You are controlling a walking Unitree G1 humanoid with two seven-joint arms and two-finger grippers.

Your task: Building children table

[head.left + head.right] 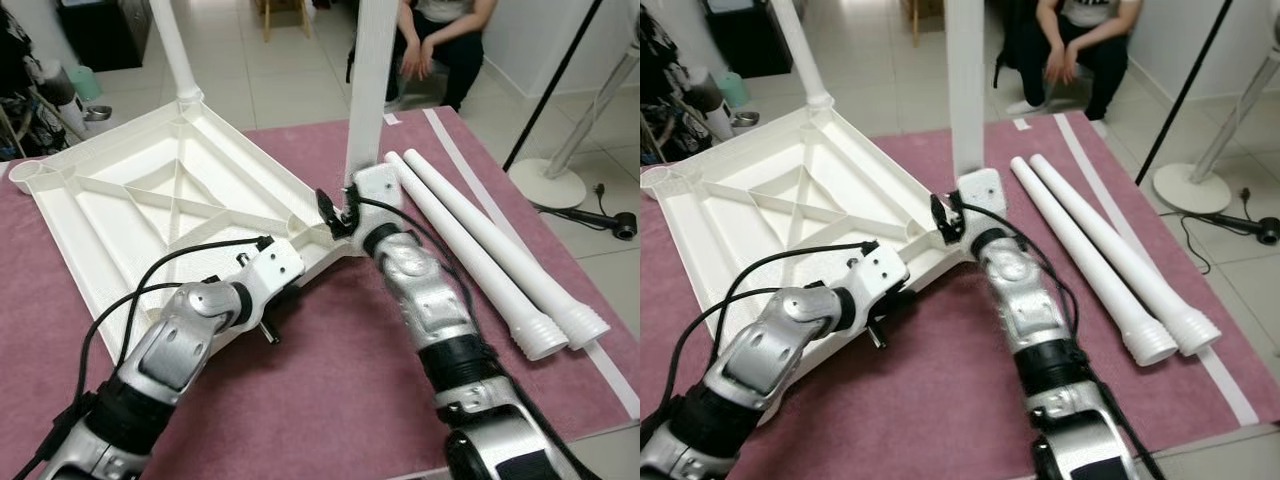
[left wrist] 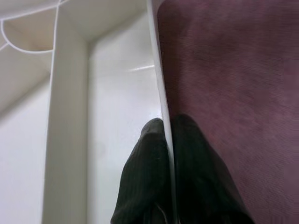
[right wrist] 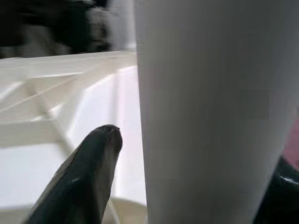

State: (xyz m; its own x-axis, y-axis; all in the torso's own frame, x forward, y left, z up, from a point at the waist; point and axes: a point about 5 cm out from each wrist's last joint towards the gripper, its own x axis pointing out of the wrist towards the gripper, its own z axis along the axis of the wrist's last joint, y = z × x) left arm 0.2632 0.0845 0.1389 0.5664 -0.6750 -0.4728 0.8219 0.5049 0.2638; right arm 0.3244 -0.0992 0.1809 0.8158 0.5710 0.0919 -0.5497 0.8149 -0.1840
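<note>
White plastic tabletop (image 1: 150,200) lies upside down on the maroon counter (image 1: 330,400); my left claw (image 2: 167,140) pinches its near rim. My right claw (image 3: 187,154) is open around an upright leg (image 1: 370,90) at the corner socket, two spare legs (image 1: 480,260) beside.

You see a white leg (image 3: 210,112) close up and upright between the right gripper's (image 3: 196,186) two black fingers (image 3: 84,177), one on each side of it. Behind the leg lies the ribbed white tabletop (image 3: 60,116), and the far background is dark and blurred.
</note>
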